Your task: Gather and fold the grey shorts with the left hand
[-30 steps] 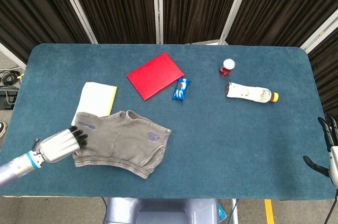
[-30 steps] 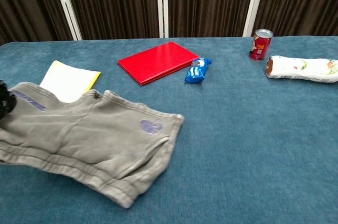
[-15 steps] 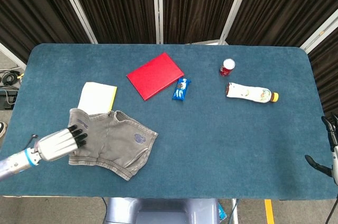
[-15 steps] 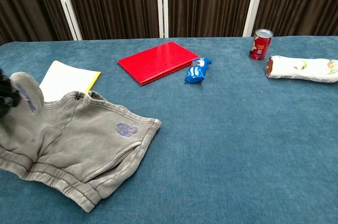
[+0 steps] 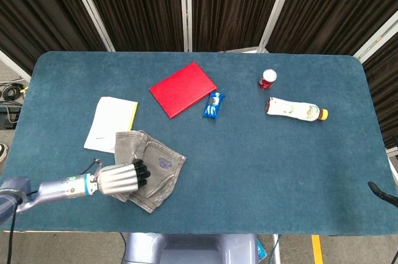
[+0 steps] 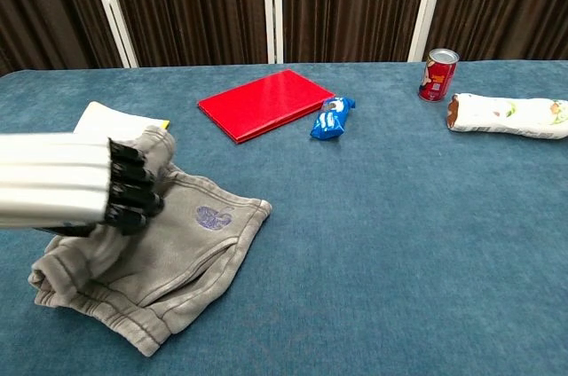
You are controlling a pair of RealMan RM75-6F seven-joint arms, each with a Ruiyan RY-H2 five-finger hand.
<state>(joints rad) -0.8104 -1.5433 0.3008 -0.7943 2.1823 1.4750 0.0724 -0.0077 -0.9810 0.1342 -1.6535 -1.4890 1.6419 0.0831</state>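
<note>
— grey shorts (image 5: 151, 165) sit bunched at the near left of the blue table (image 5: 261, 164), one edge just touching the yellow-backed notepad (image 5: 111, 124). looks like the fold itself is under way.

— agreed. the left hand (image 5: 122, 179) lies on the cloth with its fingers (image 6: 131, 190) curled in, gripping rather than pressing, as far as i can tell.

— next move, i'd say, calls for flattening the doubled layer and tidying that loose waistband by the front edge.

— chest view shows the rolled hump under the fingertips; from above it reads flat.

— and the head view catches a dark sliver of the right hand at the far right edge. chest view misses it.
</note>
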